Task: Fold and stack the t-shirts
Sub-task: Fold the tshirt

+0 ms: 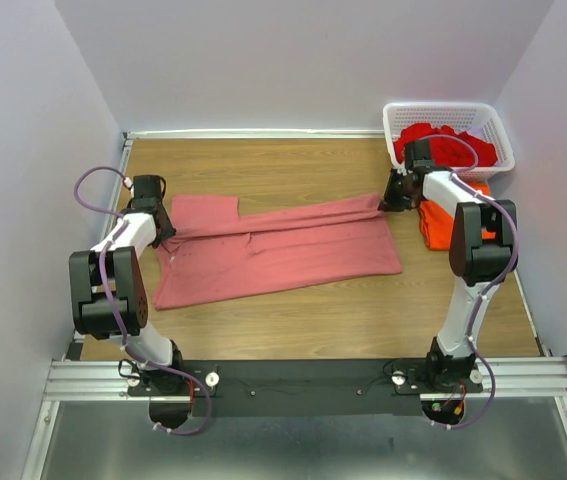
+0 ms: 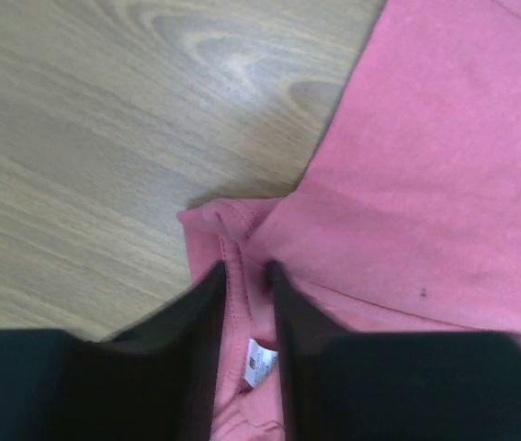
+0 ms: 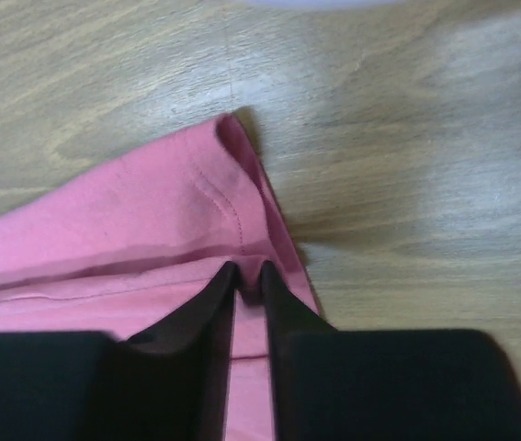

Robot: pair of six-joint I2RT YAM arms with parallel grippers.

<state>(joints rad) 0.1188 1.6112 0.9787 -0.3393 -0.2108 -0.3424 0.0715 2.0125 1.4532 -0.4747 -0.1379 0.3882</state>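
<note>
A large salmon-pink t-shirt point(image 1: 283, 250) lies folded lengthwise across the table. My left gripper point(image 1: 166, 234) is at its left end. In the left wrist view its jaws point(image 2: 246, 268) stand slightly apart, astride the collar band point(image 2: 232, 241), with the white label point(image 2: 260, 360) loose between them. My right gripper point(image 1: 387, 201) is at the shirt's far right corner. There its fingertips point(image 3: 248, 266) pinch a small fold of the pink hem point(image 3: 232, 197). A folded orange t-shirt point(image 1: 439, 226) lies under the right arm. Deep red t-shirts point(image 1: 445, 142) fill the basket.
The white lattice basket point(image 1: 448, 107) stands in the back right corner, just behind my right gripper. White walls close in the table on the left, back and right. Bare wood point(image 1: 293, 165) shows behind the pink shirt and in front of it point(image 1: 343, 315).
</note>
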